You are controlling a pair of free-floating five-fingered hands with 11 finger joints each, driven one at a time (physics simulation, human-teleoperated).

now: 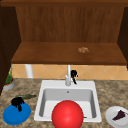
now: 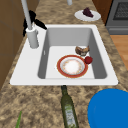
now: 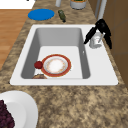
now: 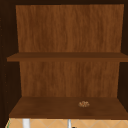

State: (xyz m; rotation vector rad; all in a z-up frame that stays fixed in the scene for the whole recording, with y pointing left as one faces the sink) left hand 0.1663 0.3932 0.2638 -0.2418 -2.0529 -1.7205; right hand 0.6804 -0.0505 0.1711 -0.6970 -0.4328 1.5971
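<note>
Right hand [image 1: 74, 74] up at the faucet [image 1: 68, 76], fingers curled loosely about its base, some pointing out over the sink [image 1: 67, 86]; real grip or mere touch cannot be told. In the basin below and in front of it, a red-rimmed plate [image 2: 72, 66], with a small red fruit [image 2: 88, 59] and a brown pastry [image 2: 82, 50] touching the rim. Left hand [image 1: 17, 102] well off to the side, fingers curled downward in the air, clear of the blue plate [image 1: 16, 114] on the table [image 1: 110, 93]; just behind it a green bottle [image 1: 26, 96] lying flat. Far beyond the right hand, a white plate [image 1: 114, 116] bearing a bunch of dark grapes [image 1: 119, 115].
</note>
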